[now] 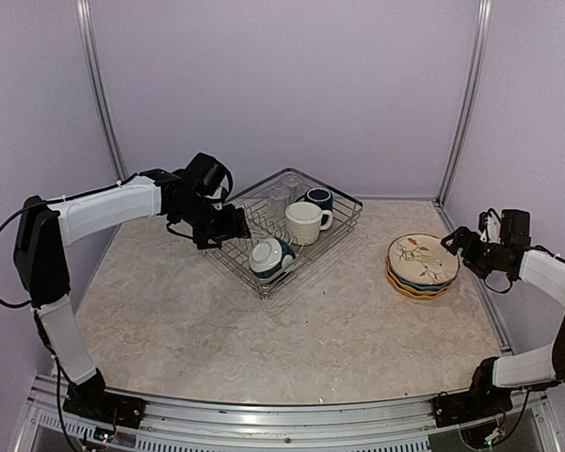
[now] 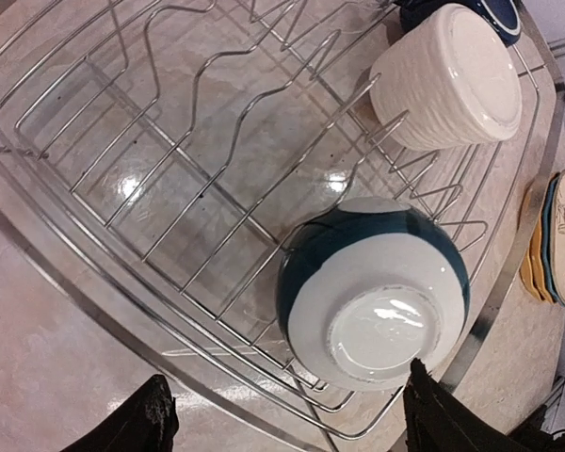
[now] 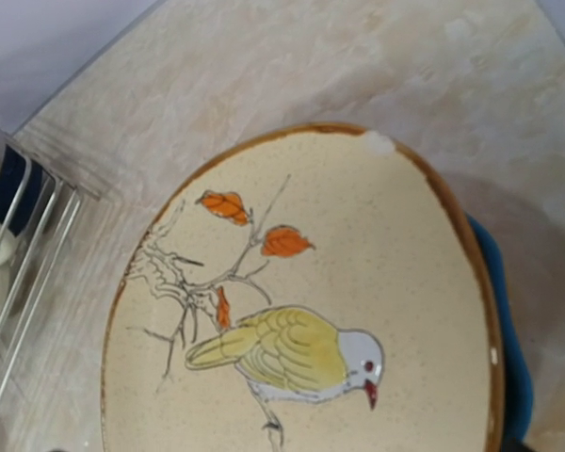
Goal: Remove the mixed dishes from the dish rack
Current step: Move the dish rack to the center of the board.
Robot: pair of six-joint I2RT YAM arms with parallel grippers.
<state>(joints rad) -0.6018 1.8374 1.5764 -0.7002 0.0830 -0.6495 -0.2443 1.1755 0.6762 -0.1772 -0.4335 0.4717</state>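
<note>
Soft, even light from overhead falls on my pale marbled bench (image 1: 292, 348), leaving only faint shadows under the silver wire dish rack (image 1: 325, 243). At my left wrist, white glare spots sit on the upturned teal-and-white bowl (image 2: 377, 311). At my right, the cream bird-pattern plate (image 3: 301, 282) looks slightly soft and casts a grey shadow to the right.

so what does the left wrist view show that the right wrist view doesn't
Only left wrist: the upside-down teal-and-white bowl, the bare dividers of the dish rack, and the open left end effector. Only right wrist: the bird painted on the cream plate, close up, with a blue plate showing beneath. Both: the navy mug, part of the cream mug, part of the dish rack, the plate stack and the marbled table.
</note>
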